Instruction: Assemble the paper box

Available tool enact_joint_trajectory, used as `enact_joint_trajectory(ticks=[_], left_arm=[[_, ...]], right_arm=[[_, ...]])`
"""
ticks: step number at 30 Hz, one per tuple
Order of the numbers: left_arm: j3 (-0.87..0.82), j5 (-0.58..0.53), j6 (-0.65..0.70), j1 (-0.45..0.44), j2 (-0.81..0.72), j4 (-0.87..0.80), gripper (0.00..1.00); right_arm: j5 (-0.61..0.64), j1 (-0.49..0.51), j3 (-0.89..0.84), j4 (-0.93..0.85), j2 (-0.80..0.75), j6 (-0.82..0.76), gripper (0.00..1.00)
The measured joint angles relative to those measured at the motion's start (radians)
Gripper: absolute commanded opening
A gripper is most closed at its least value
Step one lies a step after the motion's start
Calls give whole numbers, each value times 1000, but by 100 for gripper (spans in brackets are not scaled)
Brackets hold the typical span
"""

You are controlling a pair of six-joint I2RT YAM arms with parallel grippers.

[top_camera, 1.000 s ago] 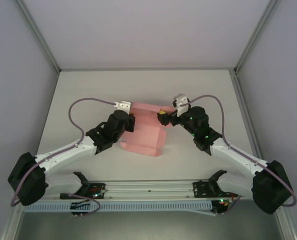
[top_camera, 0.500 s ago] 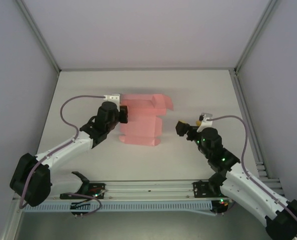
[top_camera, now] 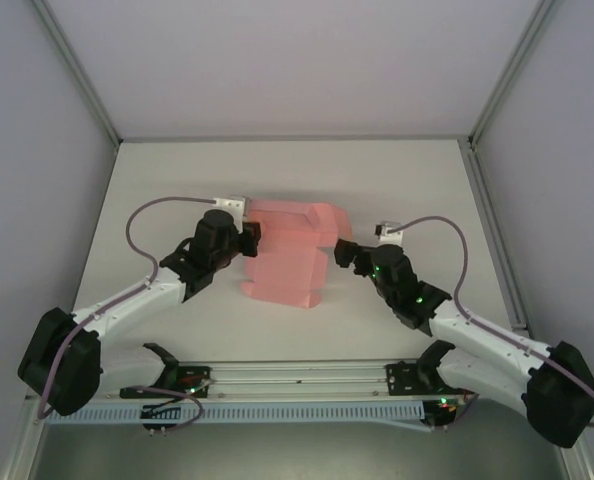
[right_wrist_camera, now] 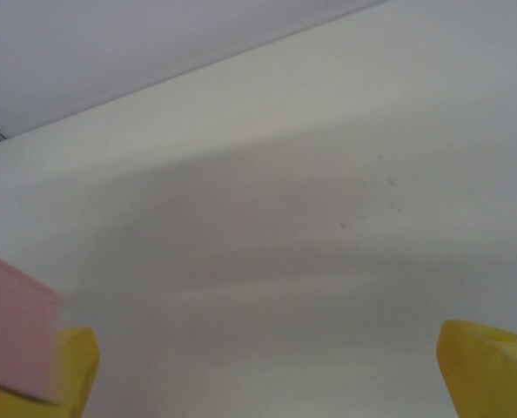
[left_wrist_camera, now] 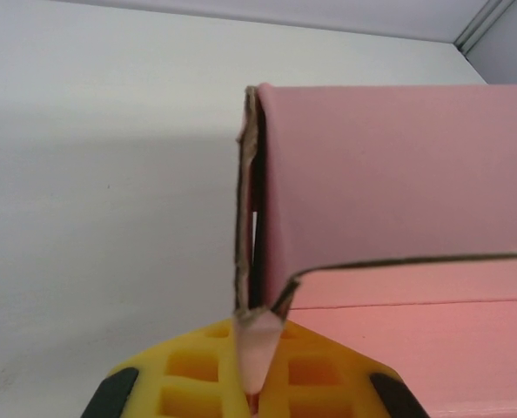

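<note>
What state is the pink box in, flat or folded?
Partly folded: the box has one panel bent up, pinched in the left gripper.

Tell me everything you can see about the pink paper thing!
The paper box is thin pink card, part-folded with creases and flaps, not yet closed. It is held up by the left gripper, with one panel that looks raised; its cut edge looks brown. The left gripper is shut on its left edge. The open right gripper sits at its right side; contact is unclear.
</note>
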Motion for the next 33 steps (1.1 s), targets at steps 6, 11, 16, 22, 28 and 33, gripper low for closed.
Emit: enact_joint_trajectory(ticks=[6, 11, 16, 22, 28, 33], left_arm=[[-2, 13, 0, 0, 0, 2, 0], [-10, 19, 0, 0, -2, 10, 0], [-23, 18, 0, 0, -17, 15, 0], [-32, 11, 0, 1, -17, 21, 0], [-41, 32, 0, 48, -17, 37, 0], [-54, 63, 15, 72, -17, 45, 0]], right_arm=[[76, 70, 50, 91, 102, -38, 100], [107, 106, 116, 114, 202, -85, 100], [150, 125, 160, 120, 275, -111, 100], [188, 145, 183, 49, 255, -115, 100], [150, 152, 95, -16, -34, -113, 100], [147, 136, 31, -129, -295, -110, 100]])
